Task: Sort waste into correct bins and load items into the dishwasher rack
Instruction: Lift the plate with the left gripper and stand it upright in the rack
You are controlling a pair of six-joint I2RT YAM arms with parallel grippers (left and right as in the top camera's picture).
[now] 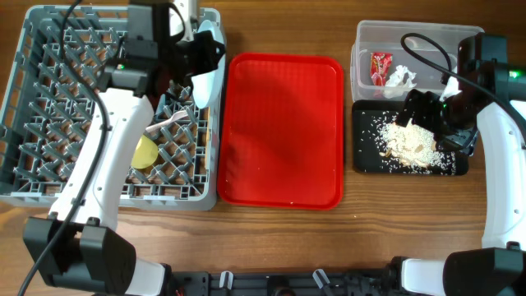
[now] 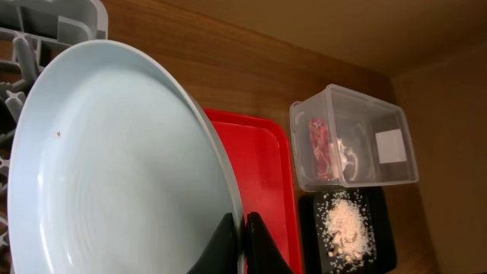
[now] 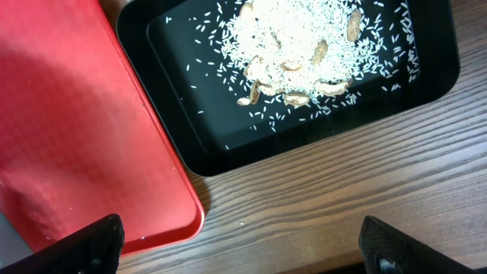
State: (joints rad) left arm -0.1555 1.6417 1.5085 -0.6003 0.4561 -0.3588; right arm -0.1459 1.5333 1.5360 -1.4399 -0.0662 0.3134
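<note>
My left gripper (image 1: 200, 56) (image 2: 243, 245) is shut on the rim of a pale round plate (image 1: 208, 86) (image 2: 114, 175). It holds the plate on edge over the right side of the grey dishwasher rack (image 1: 49, 99). A yellow cup (image 1: 145, 152) and a white fork (image 1: 168, 122) lie in the rack. The bowls are hidden. My right gripper (image 1: 427, 111) (image 3: 243, 251) is open and empty above the black tray (image 1: 362, 160) (image 3: 175, 122), which holds the beige food scraps (image 1: 411, 140) (image 3: 297, 46). The clear tub (image 1: 411, 29) (image 2: 396, 171) holds the red wrapper (image 1: 380, 67) (image 2: 321, 144) and the white napkin (image 1: 401, 78).
The red serving tray (image 1: 283, 131) (image 3: 68, 129) (image 2: 262, 164) lies bare between the rack and the two bins. Bare wooden table shows along the front edge. Arm cables hang over the rack and the tub.
</note>
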